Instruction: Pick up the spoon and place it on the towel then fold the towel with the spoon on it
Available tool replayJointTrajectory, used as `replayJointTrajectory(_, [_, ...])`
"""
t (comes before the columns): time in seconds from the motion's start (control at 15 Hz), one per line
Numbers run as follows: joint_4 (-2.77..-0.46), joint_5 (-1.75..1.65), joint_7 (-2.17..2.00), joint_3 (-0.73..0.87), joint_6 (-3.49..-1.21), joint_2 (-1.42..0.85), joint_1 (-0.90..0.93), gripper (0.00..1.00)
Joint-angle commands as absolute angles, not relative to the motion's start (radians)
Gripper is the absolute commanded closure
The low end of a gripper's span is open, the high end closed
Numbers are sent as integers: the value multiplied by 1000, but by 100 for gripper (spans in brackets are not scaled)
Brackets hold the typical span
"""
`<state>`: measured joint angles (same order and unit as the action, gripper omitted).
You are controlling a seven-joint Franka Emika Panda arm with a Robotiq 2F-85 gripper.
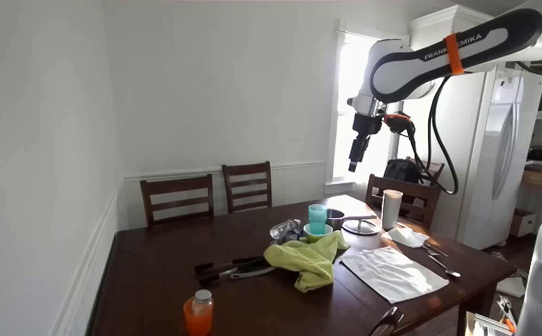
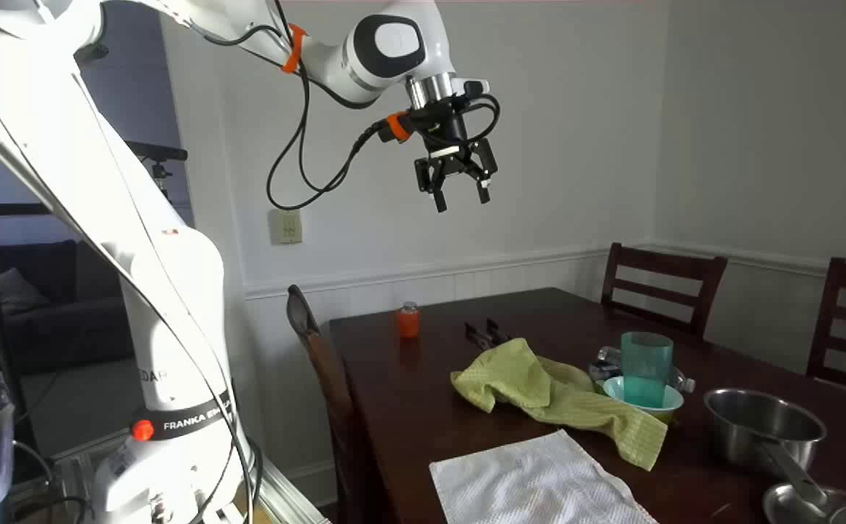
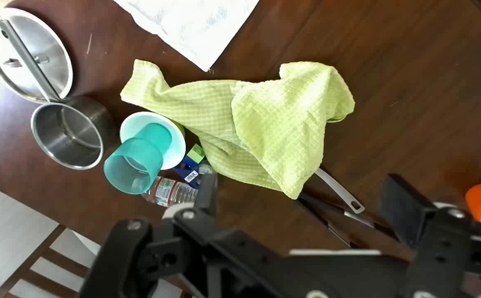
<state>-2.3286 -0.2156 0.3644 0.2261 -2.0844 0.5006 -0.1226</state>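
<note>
my gripper [image 2: 462,198] hangs spread, empty; in an exterior view, the spoon [image 1: 445,268] lies below, right, slanting far-left to near-right.

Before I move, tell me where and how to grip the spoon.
Best mid-handle, probably from straight above, with the open end effector straddling it crosswise: the spoon appears to lie flat on the table beside the white towel, its handle long and thin.
</note>
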Motion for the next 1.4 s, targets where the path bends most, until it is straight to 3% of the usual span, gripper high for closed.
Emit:
replayJointTrajectory(0.0, [-2327, -214, 366, 224, -2083, 500, -125, 0])
replayJointTrajectory(0.47, [-2312, -219, 365, 235, -2066, 463, -137, 0])
replayJointTrajectory(1.33, [-2327, -292, 273, 442, -2126, 149, -404, 0])
